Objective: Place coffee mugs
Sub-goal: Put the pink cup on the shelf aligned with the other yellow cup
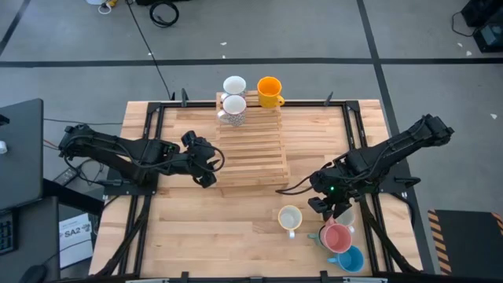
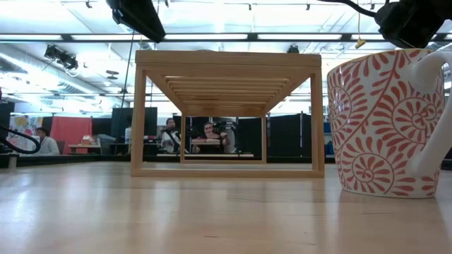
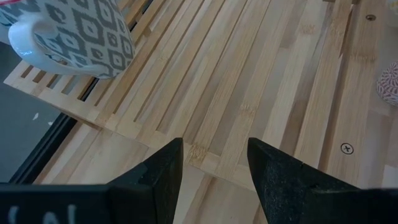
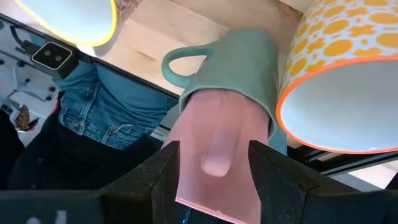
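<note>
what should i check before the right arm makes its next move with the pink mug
1. Right gripper lined up on the pink mug: ok, the mug sits directly in front of it.
2. Firm grip on the mug: not yet.
3. Neighbours clear: not ok, the green mug and the yellow-patterned mug crowd it.
4. Room on the rack: ok, only three mugs, all at its far end.
5. Left gripper out of the way: ok, open and empty by the rack's left edge.
</note>
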{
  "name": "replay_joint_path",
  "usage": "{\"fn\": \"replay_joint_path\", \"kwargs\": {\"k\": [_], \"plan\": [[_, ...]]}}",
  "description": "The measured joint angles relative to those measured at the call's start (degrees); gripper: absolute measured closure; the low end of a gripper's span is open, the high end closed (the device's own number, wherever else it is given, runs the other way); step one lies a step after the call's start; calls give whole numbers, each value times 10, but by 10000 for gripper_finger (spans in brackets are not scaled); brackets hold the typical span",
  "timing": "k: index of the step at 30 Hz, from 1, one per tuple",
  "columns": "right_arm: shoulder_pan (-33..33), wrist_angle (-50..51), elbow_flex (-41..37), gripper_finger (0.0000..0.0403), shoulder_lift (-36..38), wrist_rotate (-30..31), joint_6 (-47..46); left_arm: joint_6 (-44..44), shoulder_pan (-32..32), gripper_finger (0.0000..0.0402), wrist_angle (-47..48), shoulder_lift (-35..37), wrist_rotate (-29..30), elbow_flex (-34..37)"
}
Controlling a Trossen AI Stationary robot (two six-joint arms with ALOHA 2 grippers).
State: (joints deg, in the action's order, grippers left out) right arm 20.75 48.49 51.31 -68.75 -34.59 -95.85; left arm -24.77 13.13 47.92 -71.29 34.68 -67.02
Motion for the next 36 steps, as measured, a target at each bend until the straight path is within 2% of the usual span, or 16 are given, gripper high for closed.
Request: {"fn": "replay_joint_path", "kwargs": {"k": [12,23,36], "plan": [[0,-4,0,206,0,0,60,0,0,216,2,0,0,0],[0,-4,0,207,0,-1,39,0,0,216,4,0,0,0],[0,-3,0,244,0,-19,29,0,0,216,4,0,0,0]]}}
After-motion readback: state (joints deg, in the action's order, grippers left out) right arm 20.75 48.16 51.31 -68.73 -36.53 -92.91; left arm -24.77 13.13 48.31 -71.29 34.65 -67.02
